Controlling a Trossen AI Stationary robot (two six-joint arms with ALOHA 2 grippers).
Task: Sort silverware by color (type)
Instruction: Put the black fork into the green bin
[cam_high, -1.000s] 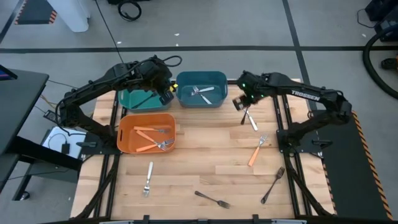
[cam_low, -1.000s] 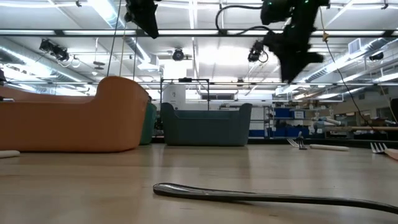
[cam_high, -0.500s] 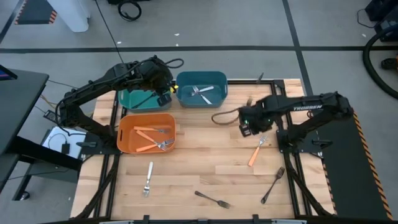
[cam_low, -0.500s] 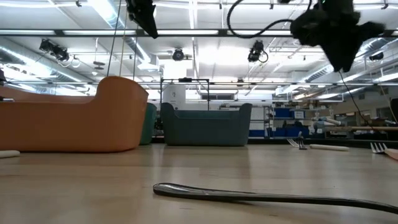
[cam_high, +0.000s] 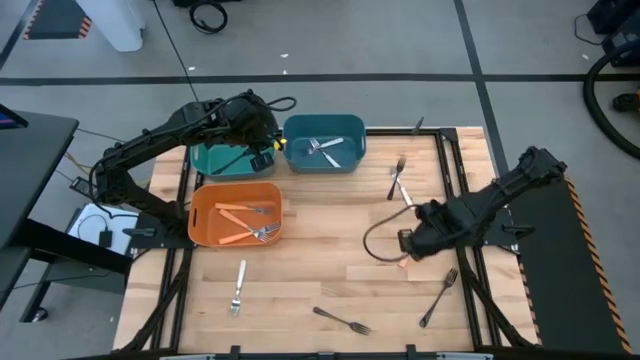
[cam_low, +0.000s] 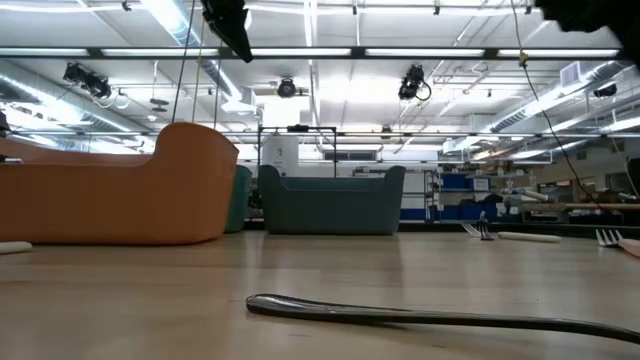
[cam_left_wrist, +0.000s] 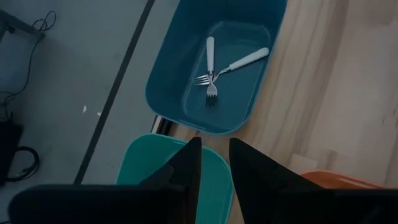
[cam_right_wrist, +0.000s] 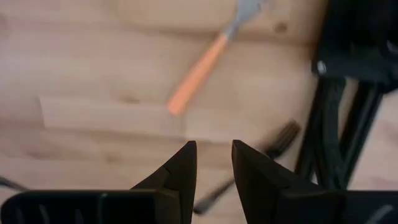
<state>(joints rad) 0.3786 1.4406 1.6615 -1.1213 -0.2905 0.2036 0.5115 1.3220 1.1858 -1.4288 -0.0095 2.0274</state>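
Orange-handled fork (cam_right_wrist: 200, 71) lies flat on the table (cam_high: 320, 250) just ahead of the right gripper (cam_right_wrist: 212, 163), whose fingers stand slightly parted and empty; the step looks like the approach to pick a black fork, so next comes lowering astride the handle, closing, then carrying to the teal bin; the black fork (cam_right_wrist: 278, 139) lies just beside; farther off, the left gripper (cam_left_wrist: 214, 163) hangs narrowly open, empty, over the teal bin (cam_left_wrist: 212, 165); beyond, a bright ceiling-lit workshop.
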